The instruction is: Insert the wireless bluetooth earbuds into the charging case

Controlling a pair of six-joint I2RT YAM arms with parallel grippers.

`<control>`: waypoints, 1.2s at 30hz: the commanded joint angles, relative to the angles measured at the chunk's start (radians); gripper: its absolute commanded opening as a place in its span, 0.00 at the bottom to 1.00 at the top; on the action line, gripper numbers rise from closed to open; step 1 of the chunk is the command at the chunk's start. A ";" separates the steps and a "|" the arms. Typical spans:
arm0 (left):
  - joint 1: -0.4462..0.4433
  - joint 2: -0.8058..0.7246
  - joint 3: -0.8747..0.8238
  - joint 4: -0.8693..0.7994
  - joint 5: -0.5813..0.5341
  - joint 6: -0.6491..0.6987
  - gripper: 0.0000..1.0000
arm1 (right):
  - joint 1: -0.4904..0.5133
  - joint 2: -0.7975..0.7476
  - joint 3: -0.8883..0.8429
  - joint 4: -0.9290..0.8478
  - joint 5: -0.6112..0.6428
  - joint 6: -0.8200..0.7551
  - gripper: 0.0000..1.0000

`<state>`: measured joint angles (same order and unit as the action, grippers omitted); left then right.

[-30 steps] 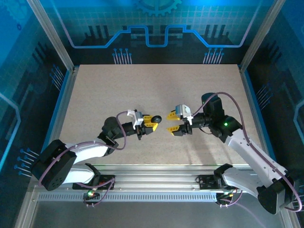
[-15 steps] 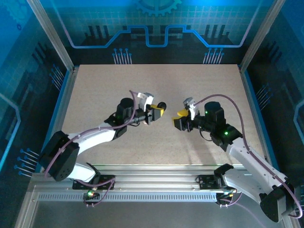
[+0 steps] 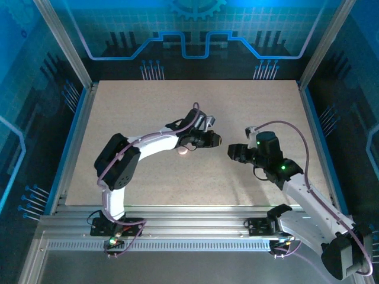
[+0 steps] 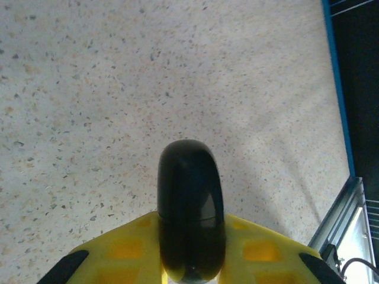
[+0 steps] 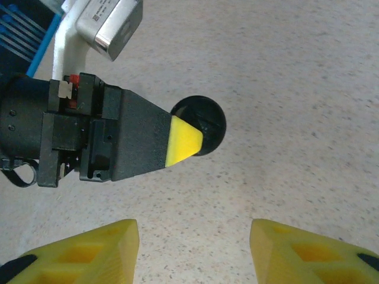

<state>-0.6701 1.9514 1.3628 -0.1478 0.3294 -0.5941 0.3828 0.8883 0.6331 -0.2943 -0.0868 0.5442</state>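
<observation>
Claws, two: left claw (image 3: 208, 140) pinches one round black charging case (image 4: 190, 207), right claw (image 5: 194, 242) stands spread nearby.

No legible text, label, brand or number on any visible surface.

Two hands are here: the left hand (image 3: 213, 140) and the right hand (image 5: 194, 236). One round black case (image 4: 190, 219). One speckled worktop (image 3: 148, 106).

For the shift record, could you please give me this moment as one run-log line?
left hand: shut on black round case, edge-on | right hand: open, empty, facing the case
</observation>
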 commanded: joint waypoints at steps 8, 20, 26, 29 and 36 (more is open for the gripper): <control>-0.005 0.161 0.160 -0.224 0.010 -0.143 0.22 | -0.042 -0.074 -0.041 -0.067 0.004 0.042 0.53; -0.004 0.181 0.150 -0.244 0.000 -0.187 0.37 | -0.059 -0.174 -0.017 -0.145 0.023 0.016 0.54; -0.003 0.160 0.160 -0.289 -0.038 -0.172 0.48 | -0.061 -0.186 -0.013 -0.158 0.043 0.003 0.56; -0.003 0.125 0.154 -0.325 -0.075 -0.156 0.52 | -0.061 -0.174 -0.012 -0.145 0.030 -0.007 0.57; -0.003 0.001 0.141 -0.398 -0.197 -0.092 0.60 | -0.061 -0.112 -0.018 -0.102 0.039 -0.036 0.58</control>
<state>-0.6704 2.0548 1.5055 -0.4820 0.2123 -0.7300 0.3386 0.7612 0.5964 -0.4255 -0.0593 0.5377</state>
